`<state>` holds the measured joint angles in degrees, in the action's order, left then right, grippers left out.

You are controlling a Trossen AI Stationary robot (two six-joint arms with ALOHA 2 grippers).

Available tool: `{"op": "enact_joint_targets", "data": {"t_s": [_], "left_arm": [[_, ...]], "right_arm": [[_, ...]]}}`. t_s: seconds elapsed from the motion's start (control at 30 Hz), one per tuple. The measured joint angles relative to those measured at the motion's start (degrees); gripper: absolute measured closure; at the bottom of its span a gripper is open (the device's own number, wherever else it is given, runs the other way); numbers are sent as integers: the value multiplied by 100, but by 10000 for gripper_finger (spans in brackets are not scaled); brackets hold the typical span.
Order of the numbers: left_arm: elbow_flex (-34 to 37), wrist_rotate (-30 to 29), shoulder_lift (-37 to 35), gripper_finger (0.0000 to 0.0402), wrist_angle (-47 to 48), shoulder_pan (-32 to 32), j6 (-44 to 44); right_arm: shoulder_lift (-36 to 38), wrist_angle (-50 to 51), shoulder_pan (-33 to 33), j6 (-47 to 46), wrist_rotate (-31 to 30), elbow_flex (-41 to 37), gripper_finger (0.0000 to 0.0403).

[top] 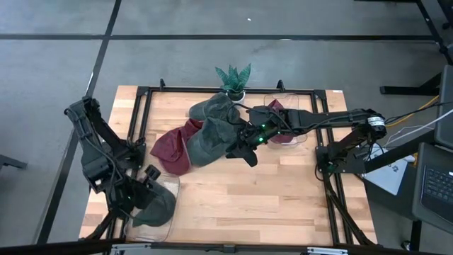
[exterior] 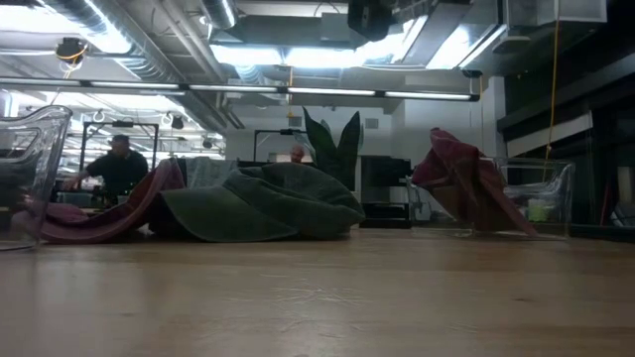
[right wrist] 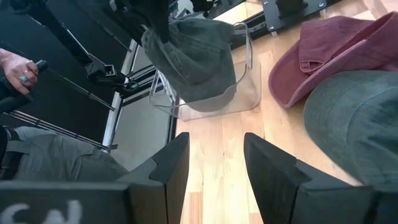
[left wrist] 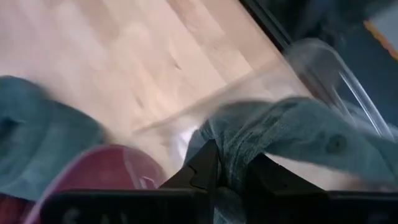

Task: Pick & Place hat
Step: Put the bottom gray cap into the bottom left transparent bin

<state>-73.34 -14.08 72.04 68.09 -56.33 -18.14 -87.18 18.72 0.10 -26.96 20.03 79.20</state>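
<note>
My left gripper (right wrist: 155, 25) is at the table's near left corner, shut on a grey-green hat (right wrist: 196, 59) that hangs in the mouth of a clear bin (right wrist: 249, 93). The high view shows the same hat (top: 158, 205) and bin (top: 172, 221). At mid-table my right gripper (right wrist: 214, 158) hovers open with nothing between its fingers, beside a pile of hats lying on the wood. That pile holds two grey-green hats (top: 211, 138) and a maroon one (top: 170, 150). My left gripper pinches a bunched fold of the grey-green hat's cloth (left wrist: 233, 158) between its two fingers. The fingers slant down from above. The hat hangs slack below them, with its lower part (right wrist: 205, 93) inside the clear bin's walls.
A second clear bin (top: 301, 117) at the far right holds a maroon hat (top: 279, 120). A potted plant (top: 233, 79) stands at the far edge. A black frame (top: 141, 127) runs round the table. A person's hand (right wrist: 15, 71) shows beyond the near side. Bare wood (top: 269, 198) lies near.
</note>
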Motion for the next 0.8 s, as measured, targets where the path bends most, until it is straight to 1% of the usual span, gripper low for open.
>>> {"op": "enact_joint_targets", "data": {"t_s": [0.1,0.17,0.23,0.3,0.4,0.53,0.6,0.67,0.8], "left_arm": [[0,346,185,365,26,-21,233],[0,316,295,364,116,-71,343],[0,210,373,355,330,-107,373],[0,227,451,344,563,-139,286],[0,654,521,336,890,-138,241],[0,1194,572,334,1179,-140,241],[0,1212,572,334,1246,-141,148],[0,1054,569,330,1286,-140,-57],[0,970,565,316,1336,-138,-387]], "right_arm": [[0,0,0,46,4,0,249],[0,0,0,62,4,0,249],[0,0,0,68,8,0,249],[0,0,0,68,9,0,249],[0,0,0,73,9,0,249],[0,0,2,193,9,0,250],[0,0,2,197,9,0,250],[0,0,2,197,9,0,250],[0,0,2,211,9,0,250]]}}
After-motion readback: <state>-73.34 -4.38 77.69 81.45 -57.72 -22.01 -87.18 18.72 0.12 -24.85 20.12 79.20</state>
